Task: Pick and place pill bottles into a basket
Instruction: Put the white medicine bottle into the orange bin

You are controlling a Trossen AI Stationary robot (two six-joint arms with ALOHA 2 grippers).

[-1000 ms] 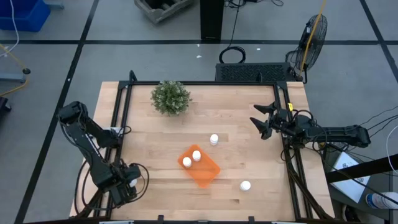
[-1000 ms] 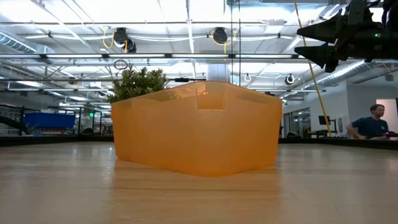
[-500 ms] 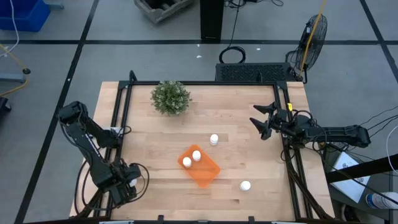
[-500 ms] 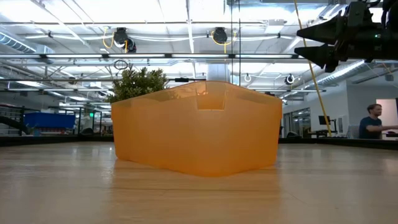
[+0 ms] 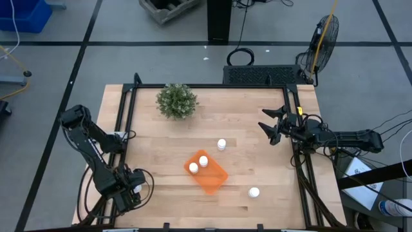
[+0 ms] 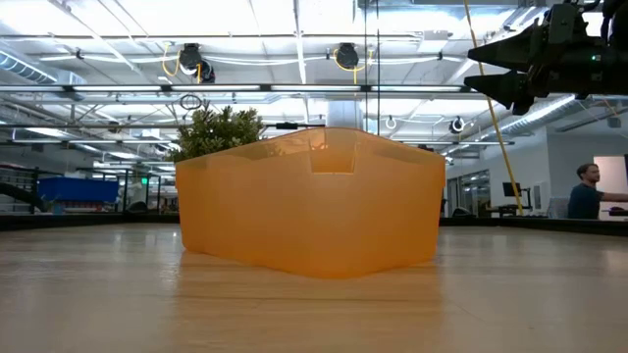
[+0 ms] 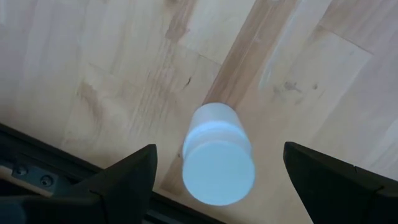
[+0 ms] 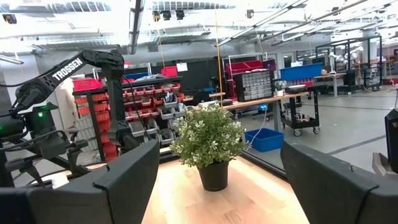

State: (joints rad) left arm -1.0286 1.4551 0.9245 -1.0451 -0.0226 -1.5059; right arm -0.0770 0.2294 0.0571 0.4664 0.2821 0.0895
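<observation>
High view: my left gripper [image 5: 131,188] sits low at the near left corner of the table [image 5: 257,174]; from here I cannot tell how its fingers stand. My right gripper [image 5: 269,125] hangs at the table's right edge, fingers spread wide and empty. The orange basket [image 5: 213,179] lies near the middle, two pill bottles [image 5: 198,164] inside it. A third bottle [image 5: 221,144] stands just beyond the basket, a fourth bottle [image 5: 253,192] well to its right near the front edge. The green plant [image 5: 176,101] stands at the far left.

Low view: the basket [image 6: 314,206] fills the centre, the plant [image 6: 218,130] behind it; my right gripper [image 6: 496,61] hangs upper right, fingers apart. A person [image 6: 589,191] shows in the room behind.

Left wrist view: my fingers are spread wide either side of a fifth bottle [image 7: 217,155] standing on the wood, not touching it.

Right wrist view: my fingers are wide apart, the plant [image 8: 209,140] ahead and the left arm [image 8: 68,81] beyond.
</observation>
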